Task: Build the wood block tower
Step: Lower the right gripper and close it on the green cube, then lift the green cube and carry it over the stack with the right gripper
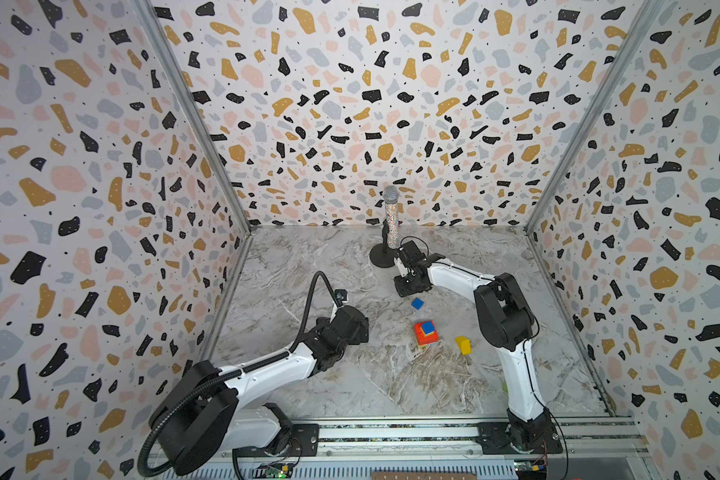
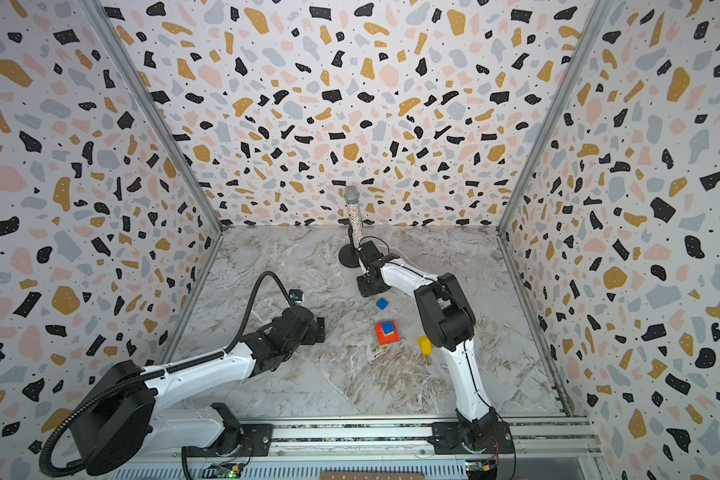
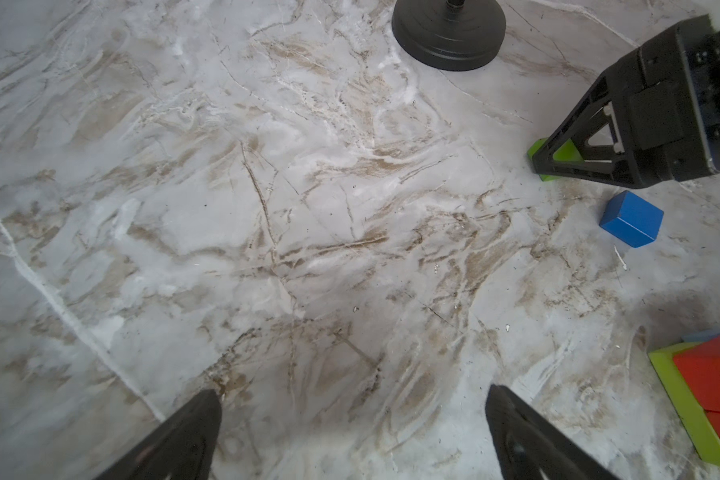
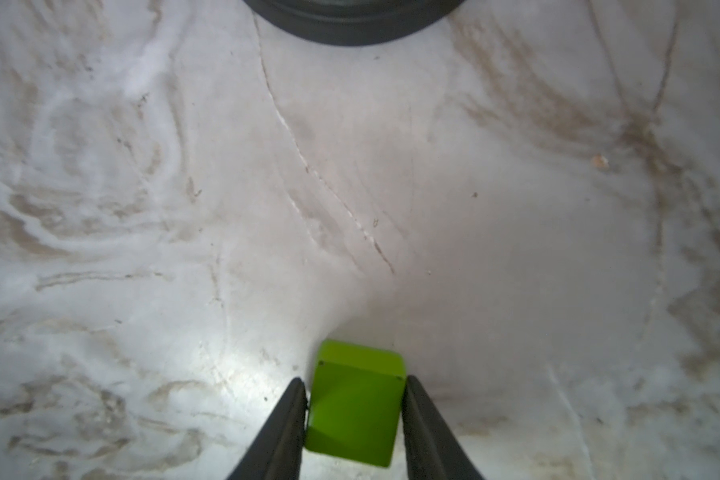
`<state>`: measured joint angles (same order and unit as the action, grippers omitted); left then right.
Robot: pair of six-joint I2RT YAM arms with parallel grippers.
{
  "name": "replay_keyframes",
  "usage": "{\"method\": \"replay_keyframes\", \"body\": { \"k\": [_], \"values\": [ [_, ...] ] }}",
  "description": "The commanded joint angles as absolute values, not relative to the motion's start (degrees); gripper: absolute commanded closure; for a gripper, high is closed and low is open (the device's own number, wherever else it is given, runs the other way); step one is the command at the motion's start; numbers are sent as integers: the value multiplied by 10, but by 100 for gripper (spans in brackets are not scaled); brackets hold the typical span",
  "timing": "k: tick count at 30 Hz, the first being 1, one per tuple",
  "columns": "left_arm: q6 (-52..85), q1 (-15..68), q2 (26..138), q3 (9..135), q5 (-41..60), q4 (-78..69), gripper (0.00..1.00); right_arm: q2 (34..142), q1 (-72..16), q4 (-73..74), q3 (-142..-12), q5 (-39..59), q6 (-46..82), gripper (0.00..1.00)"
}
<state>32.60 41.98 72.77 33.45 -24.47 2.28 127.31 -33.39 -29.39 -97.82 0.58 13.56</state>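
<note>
Currently the marble-patterned table (image 1: 300,266) is boxed by terrazzo-print walls (image 1: 350,104) on three sides, with a metal rail (image 1: 391,432) along its front edge. Right gripper (image 4: 355,384): jaws part open on both sides of the green block (image 4: 352,415), on the table toward the back edge, near the microphone stand (image 1: 382,258). Left gripper (image 3: 352,397): jaws wide apart over bare marble. Tower (image 1: 425,332) stands near the table's middle; blue block (image 1: 417,304) and yellow block (image 1: 463,345) lie loose nearby.

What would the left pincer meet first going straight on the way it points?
Probably the marble tabletop: the open left pincer angles down at it, no block in line. The black stand base sits farther on, slightly aside; depth unclear.
</note>
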Motion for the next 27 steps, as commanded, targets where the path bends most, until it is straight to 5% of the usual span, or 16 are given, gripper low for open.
{"method": "replay_keyframes", "body": {
  "k": [1, 9, 27],
  "values": [
    [323, 414, 728, 333, -246, 11, 0, 1270, -337, -310, -998, 1, 133, 60],
    [323, 414, 724, 337, -245, 16, 0, 1244, -341, -311, -988, -7, 133, 69],
    [323, 415, 674, 338, -215, 32, 0, 1101, -367, -331, -921, -17, 134, 70]
  ]
}}
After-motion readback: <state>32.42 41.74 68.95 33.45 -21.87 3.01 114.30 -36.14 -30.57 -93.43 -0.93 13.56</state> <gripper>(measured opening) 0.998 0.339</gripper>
